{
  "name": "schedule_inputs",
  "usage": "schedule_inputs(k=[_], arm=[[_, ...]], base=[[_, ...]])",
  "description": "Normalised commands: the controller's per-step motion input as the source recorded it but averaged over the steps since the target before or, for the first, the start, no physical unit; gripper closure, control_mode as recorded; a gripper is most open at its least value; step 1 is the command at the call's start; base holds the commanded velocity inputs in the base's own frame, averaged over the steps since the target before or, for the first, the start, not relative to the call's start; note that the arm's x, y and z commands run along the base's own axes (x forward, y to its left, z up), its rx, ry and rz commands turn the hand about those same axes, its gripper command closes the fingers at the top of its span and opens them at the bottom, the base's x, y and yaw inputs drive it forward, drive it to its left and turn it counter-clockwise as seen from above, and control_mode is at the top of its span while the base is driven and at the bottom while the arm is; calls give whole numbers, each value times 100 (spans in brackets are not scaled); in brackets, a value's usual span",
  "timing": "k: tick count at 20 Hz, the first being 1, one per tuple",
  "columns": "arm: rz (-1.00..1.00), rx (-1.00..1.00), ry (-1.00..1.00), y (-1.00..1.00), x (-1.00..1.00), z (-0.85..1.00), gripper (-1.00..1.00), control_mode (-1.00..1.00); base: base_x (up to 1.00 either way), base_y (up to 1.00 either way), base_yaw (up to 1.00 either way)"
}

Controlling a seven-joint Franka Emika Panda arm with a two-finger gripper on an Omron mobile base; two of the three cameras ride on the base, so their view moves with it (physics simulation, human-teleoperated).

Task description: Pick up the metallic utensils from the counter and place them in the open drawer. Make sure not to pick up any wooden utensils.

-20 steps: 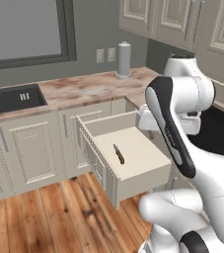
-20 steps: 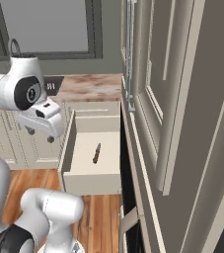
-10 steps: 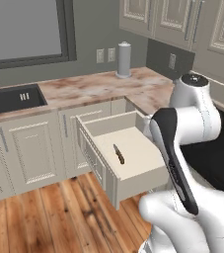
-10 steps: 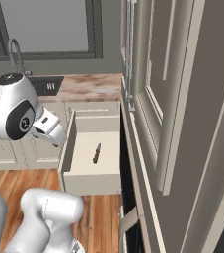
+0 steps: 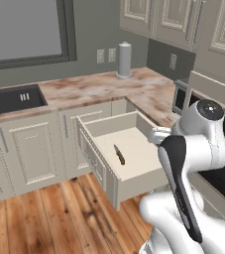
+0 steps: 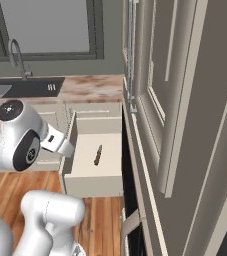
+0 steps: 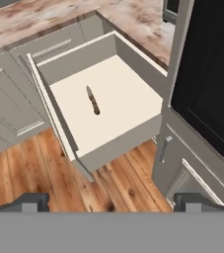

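Observation:
The cream drawer [image 5: 134,181] stands pulled out under a marbled sink worktop [image 5: 94,87]. Inside it lies a metallic utensil, a knife [image 5: 119,155] with a dark brown handle and grey blade, also seen from the other side as the knife [image 6: 98,155]. In the hand view, the knife [image 7: 93,101] rests on the pale drawer floor [image 7: 123,104]. My gripper [image 7: 114,203] hangs above the wood floor in front of the drawer, open and holding nothing, its fingertips [image 7: 32,201] far apart. The counter is in view, but no wooden utensils are.
A dark oven front [image 7: 207,89] and a cabinet panel with a bar handle [image 7: 165,148] stand right of the drawer. A sink [image 5: 10,99] and a paper towel roll [image 5: 124,60] sit on the worktop. A tall cabinet [image 6: 185,125] rises on the right.
My arm has stayed close by the drawer, the hand dropping a little lower. The knife in the drawer has not moved. The gripper stays open.

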Motion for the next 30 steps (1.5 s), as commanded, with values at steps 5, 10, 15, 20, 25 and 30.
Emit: schedule_inputs(k=[5,10,15,20,25,30], arm=[[5,0,-7,-5,6,0,-100,-100],[4,0,4,0,12,0,-100,-100],[0,0,0,0,0,0,-100,-100],[0,0,0,0,0,0,-100,-100],[0,0,0,0,0,0,-100,100],[0,0,0,0,0,0,-100,100]], base=[[0,0,0],[0,0,0],[0,0,0],[0,0,0],[-6,14,0],[-40,33,0]])
